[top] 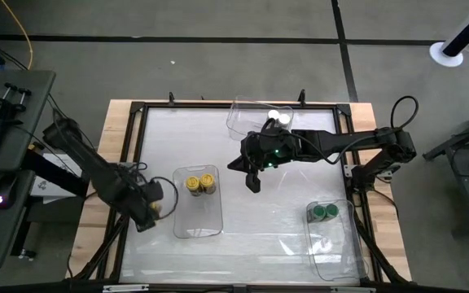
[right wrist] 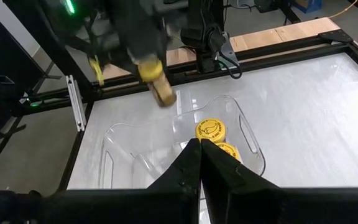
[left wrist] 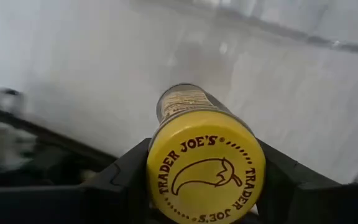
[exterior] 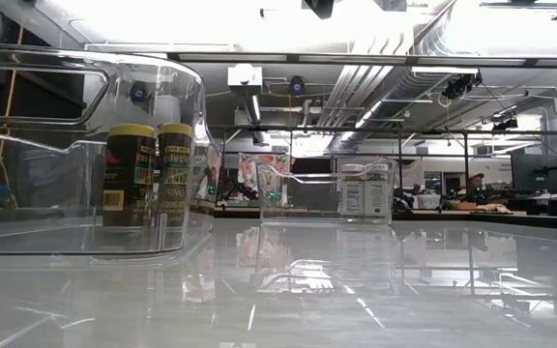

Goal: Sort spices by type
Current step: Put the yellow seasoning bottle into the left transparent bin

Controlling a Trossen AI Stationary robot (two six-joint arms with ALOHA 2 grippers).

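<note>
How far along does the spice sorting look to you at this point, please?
Mostly done, I think. Two yellow-lidded jars stand in the middle bin, two green-lidded jars in the right bin, and white-lidded jars in the far bin. In hand: the left gripper holds a third yellow-lidded jar beside the middle bin. That one jar looks left to place. The right gripper hovers mid-table, jaws shut, empty.
</note>
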